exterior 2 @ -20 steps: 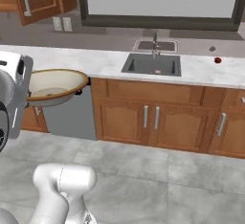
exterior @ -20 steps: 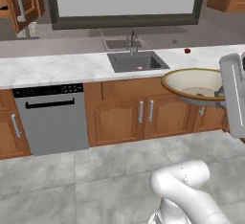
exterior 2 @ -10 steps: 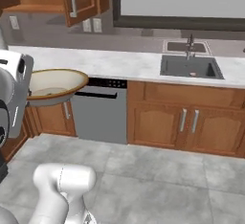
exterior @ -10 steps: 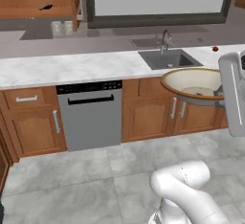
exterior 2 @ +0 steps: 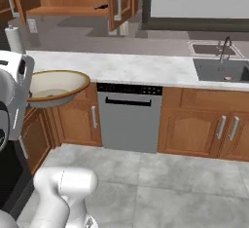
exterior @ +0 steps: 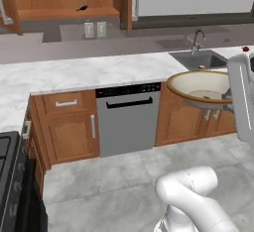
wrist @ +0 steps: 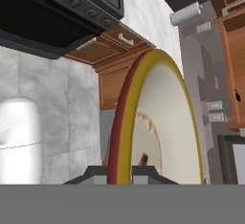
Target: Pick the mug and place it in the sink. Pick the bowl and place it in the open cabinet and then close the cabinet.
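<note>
We see the gripper [wrist: 119, 173] pinching the bowl [exterior: 201, 88] by its rim, holding it in the air in front of the counter [exterior: 89, 72], right of the dishwasher [exterior: 130, 118], below the open cabinet [exterior: 64, 0].
</note>
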You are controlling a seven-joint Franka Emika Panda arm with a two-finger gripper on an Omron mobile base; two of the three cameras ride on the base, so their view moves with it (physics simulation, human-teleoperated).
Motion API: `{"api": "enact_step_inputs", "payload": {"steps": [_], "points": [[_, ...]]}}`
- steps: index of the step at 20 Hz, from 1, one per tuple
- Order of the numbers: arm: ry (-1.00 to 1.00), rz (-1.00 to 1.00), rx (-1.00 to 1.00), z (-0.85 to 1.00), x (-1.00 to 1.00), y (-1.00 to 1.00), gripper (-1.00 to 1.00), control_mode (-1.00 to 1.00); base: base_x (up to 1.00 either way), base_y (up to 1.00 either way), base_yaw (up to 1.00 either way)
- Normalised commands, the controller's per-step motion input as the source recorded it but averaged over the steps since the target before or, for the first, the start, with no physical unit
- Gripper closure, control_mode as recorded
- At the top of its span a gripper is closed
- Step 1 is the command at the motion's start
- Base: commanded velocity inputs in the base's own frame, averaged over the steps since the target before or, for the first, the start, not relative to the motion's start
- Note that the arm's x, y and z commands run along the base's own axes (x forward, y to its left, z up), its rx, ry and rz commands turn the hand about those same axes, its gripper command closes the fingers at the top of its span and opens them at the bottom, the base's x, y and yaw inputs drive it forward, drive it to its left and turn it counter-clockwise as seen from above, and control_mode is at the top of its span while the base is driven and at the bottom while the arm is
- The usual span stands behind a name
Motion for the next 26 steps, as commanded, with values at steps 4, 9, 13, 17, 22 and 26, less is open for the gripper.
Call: {"api": "enact_step_inputs", "payload": {"steps": [4,9,13,17,22,26], "points": [[0.0,0.0,0.0,0.0,0.0,0.0,1.0,1.0,0.53,1.0,-0.12],[0.0,0.0,0.0,0.0,0.0,0.0,1.0,1.0,0.64,0.44,-0.06],[0.0,0.0,0.0,0.0,0.0,0.0,1.0,1.0,0.61,0.0,0.0],[0.0,0.0,0.0,0.0,0.0,0.0,1.0,1.0,0.39,-0.01,0.0],[0.0,0.0,0.0,0.0,0.0,0.0,1.0,1.0,0.3,0.11,0.0],[0.0,0.0,0.0,0.0,0.0,0.0,1.0,1.0,0.18,0.51,0.0]]}}
